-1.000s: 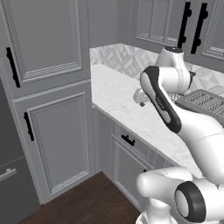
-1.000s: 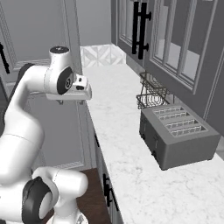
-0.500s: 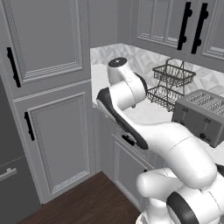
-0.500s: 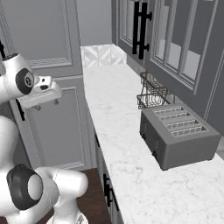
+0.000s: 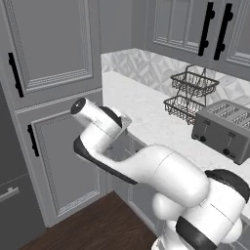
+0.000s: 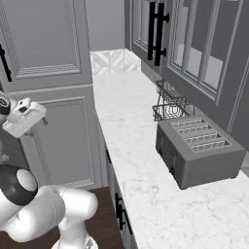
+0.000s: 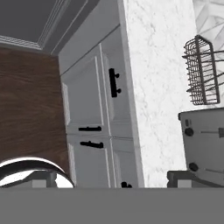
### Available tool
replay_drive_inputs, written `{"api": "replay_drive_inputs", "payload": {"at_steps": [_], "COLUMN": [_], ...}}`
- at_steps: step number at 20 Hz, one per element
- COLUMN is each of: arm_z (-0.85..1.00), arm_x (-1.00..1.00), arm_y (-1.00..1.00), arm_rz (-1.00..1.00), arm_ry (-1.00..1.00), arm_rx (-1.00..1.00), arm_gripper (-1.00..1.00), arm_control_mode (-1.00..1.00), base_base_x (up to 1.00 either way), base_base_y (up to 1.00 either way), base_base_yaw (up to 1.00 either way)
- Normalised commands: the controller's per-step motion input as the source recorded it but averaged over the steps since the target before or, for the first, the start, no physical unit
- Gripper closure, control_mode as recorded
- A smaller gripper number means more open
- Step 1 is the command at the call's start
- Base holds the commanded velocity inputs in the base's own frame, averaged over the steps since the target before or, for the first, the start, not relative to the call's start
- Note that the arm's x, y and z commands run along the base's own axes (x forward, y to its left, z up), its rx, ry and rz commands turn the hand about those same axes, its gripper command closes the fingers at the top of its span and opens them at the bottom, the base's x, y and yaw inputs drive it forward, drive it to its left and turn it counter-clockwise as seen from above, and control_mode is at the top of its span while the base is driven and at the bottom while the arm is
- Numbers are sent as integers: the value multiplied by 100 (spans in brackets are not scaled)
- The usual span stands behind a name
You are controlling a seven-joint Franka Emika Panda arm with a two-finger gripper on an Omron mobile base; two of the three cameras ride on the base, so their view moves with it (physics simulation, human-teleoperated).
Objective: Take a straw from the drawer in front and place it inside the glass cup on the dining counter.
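Observation:
My gripper is open; its two fingertips stand far apart at the bottom of the hand view with nothing between them. It hangs off the counter's edge, in front of the grey cabinet fronts, and looks down along them. The drawer is the panelled grey front right under the counter top, with a black bar handle, and it is shut. From the right base view the white hand sits at the far left, beside the tall cabinet door. The straw is hidden, and the glass cup and the dining counter are out of view.
A grey toaster and a two-tier wire basket stand on the marble wall counter. Tall grey cabinet doors rise to the left of the arm. Dark wooden floor lies below.
The arm has swung left from above the counter, past its edge and down in front of the cabinet fronts. The gripper has stayed open.

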Motion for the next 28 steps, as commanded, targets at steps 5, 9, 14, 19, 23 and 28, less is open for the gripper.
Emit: {"api": "replay_drive_inputs", "payload": {"at_steps": [5,9,14,19,23,28], "arm_z": [-60,-48,-39,-45,-49,-41], "arm_x": [26,24,1,0,0,0], "arm_y": [23,0,-28,-61,-62,-58], "arm_rz": [0,0,0,0,0,0], "arm_ry": [0,0,0,-6,-6,-8], "arm_rx": [-34,-30,-21,-16,-12,-2], "arm_gripper": [-100,-100,-100,-100,-100,-100], "arm_control_mode": [-100,-100,-100,-100,-100,-100], "base_base_x": [0,0,0,0,0,0], "base_base_y": [0,0,0,0,0,0], "base_base_yaw": [0,0,0,0,0,0]}}
